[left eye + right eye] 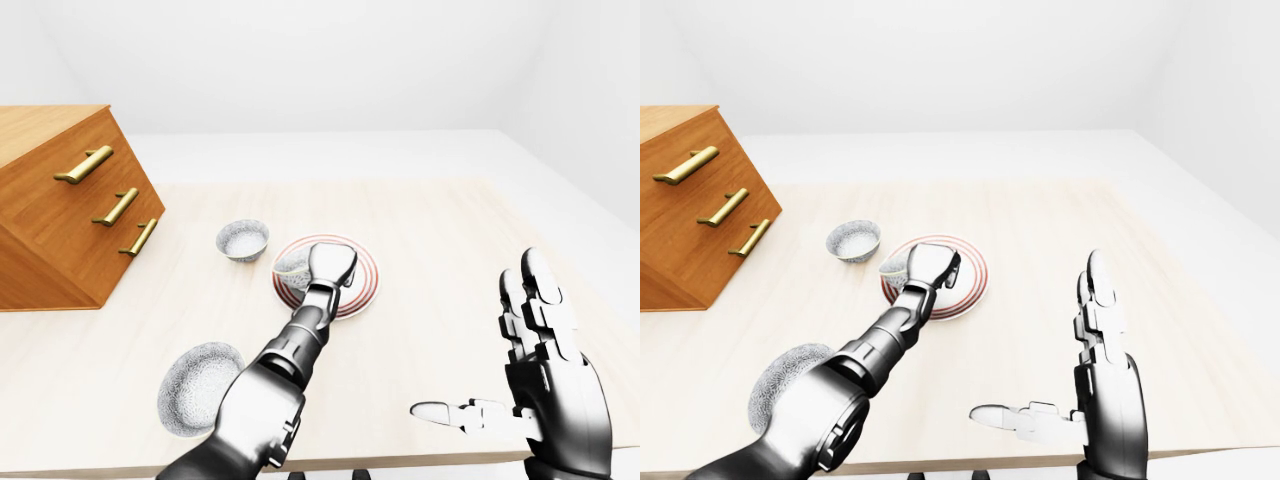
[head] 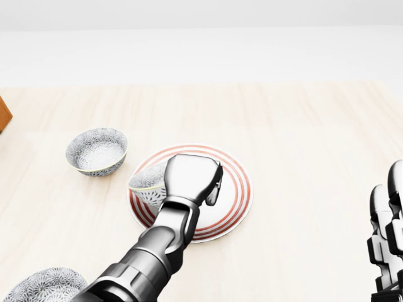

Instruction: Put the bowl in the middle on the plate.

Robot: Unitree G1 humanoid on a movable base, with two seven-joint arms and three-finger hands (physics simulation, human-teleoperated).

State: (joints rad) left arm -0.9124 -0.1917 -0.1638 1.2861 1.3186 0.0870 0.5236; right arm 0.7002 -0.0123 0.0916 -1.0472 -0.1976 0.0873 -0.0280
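Observation:
A white plate with red rings lies on the light wooden table near the middle of the head view. My left hand reaches over the plate, its fingers shut on the rim of a small patterned bowl. That bowl sits over the plate's left part; I cannot tell whether it touches the plate. My right hand hovers open at the lower right of the left-eye view, fingers spread, well away from the plate.
A second patterned bowl stands left of and above the plate. A third bowl lies at the lower left beside my left forearm. A wooden drawer chest with brass handles stands at the left. The table's near edge runs along the bottom.

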